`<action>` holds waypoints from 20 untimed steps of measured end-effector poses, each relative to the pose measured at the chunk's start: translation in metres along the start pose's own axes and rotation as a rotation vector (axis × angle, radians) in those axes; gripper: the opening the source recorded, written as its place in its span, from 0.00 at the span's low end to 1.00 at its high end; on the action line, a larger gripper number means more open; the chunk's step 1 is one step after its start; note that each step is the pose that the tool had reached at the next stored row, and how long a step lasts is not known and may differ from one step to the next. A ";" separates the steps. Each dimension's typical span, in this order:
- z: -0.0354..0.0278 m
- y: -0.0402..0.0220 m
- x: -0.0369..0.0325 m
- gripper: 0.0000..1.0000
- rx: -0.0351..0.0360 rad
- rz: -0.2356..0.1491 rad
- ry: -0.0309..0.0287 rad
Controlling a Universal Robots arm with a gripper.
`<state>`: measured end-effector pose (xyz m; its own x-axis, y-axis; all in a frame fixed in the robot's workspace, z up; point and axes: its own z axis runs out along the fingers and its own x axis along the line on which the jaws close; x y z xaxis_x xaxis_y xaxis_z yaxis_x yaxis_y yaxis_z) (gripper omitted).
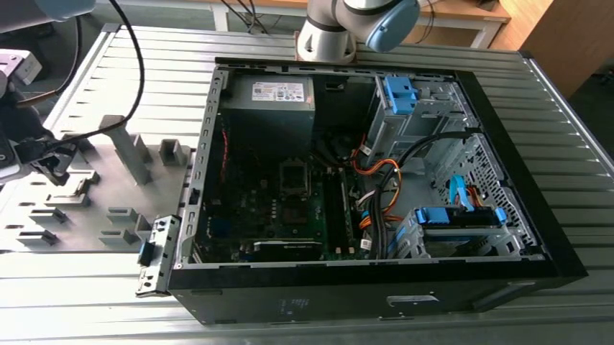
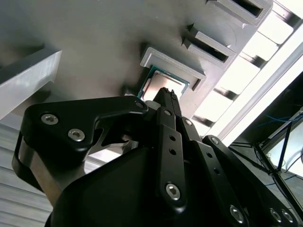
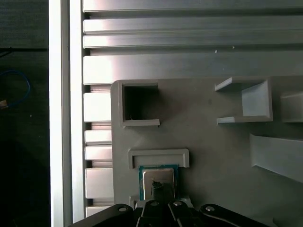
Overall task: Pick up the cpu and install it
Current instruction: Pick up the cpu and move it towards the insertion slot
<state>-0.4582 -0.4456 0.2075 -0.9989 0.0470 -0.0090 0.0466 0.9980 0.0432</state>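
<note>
Cpu (image 3: 154,175) seated flat in pocket of grey fixture (image 3: 213,142), so position is defined. Gripper (image 3: 161,187) seen pressed together, tip set at middle of cpu's metal top.

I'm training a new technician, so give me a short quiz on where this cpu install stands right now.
1. True or false: the cpu sits installed on the motherboard.
2. The claw is nearest to: A the cpu, B the orange cables, C the blue drive bracket.
3. Is the computer case open or closed?
Key: 1 false, it lies in the grey holder plate; 2 A; 3 open.
</note>
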 end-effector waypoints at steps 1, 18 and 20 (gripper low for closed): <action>0.0006 0.0000 0.0000 0.11 0.0000 0.000 0.0000; 0.0058 -0.0003 0.0001 0.16 0.0000 0.000 0.0000; 0.0059 -0.0003 0.0001 0.23 0.0001 0.000 0.0001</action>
<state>-0.4582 -0.4457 0.2016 -0.9989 0.0471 -0.0089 0.0467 0.9980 0.0432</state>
